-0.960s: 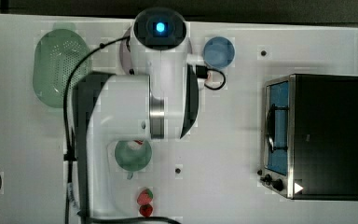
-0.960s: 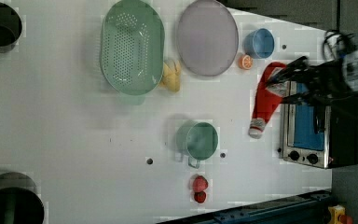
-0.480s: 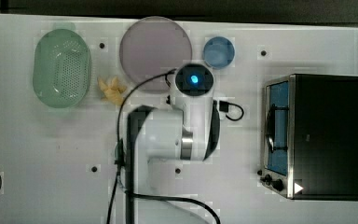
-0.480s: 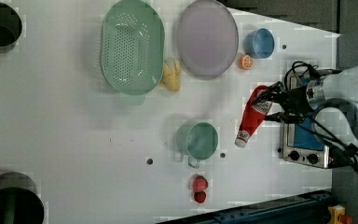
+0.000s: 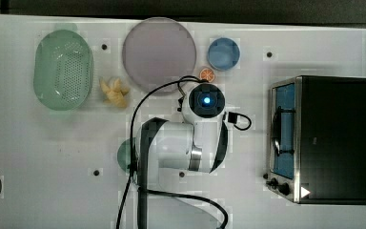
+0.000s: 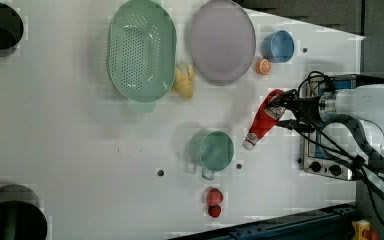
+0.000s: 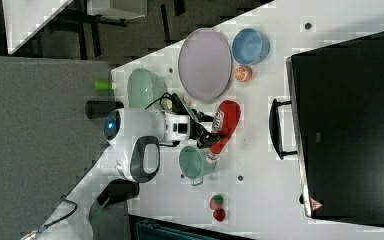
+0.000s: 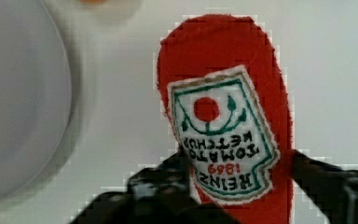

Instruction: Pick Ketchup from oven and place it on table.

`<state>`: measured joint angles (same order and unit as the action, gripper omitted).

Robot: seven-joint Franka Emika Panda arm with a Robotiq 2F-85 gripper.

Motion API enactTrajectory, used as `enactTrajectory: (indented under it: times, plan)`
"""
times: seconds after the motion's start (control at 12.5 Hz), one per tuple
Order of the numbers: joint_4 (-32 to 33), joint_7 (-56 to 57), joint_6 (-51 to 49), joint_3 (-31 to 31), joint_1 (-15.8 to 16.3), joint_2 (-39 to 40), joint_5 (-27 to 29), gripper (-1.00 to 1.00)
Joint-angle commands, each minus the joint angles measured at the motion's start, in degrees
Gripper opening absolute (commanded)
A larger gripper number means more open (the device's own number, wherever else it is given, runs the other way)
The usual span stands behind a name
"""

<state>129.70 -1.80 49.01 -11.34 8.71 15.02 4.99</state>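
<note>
- Red plush, not hard plastic, by the look of the wrist view: the Ketchup [image 8: 223,135] has a fuzzy surface and a stitched white label reading "Heinz Tomato Ketchup", so it likely weighs little and gives under pressure.
- The claw [image 6: 284,114] is clamped on the bottle's body, one dark finger [image 8: 161,184] on each side of the label, as the wrist view shows.
- The bottle hangs tilted above the white worktop [image 6: 70,150], clear of the oven [image 6: 327,160], its white cap pointing down toward the teal mug [image 6: 214,150] just beside it in the left view.
- In the right view the Ketchup [image 7: 222,125] sits between the lilac plate [image 7: 205,64] and the mug, with the oven's door handle [image 7: 276,129] well apart.
- Handling judgement: a soft body is unlikely to slip or break; a hold across the wide labelled middle seems soundest, as the narrow neck might bend.
- Whether the cap already touches the worktop cannot be told.
- Two strawberries [image 6: 214,202] lie nearer the worktop's edge.
</note>
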Motion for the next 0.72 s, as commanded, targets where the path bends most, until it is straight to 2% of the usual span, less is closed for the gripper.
enactTrajectory:
  times: [0.08, 0.4, 0.72]
  plan:
    - [0.08, -2.21, 2.82, -0.45, 0.04, 1.65, -0.84, 0.97]
    - [-2.65, -2.68, 0.78, -0.38, 0.29, -5.1, -0.84, 1.0]
    - [-8.24, -2.68, -10.63, -0.43, 0.29, -14.57, -0.9, 1.0]
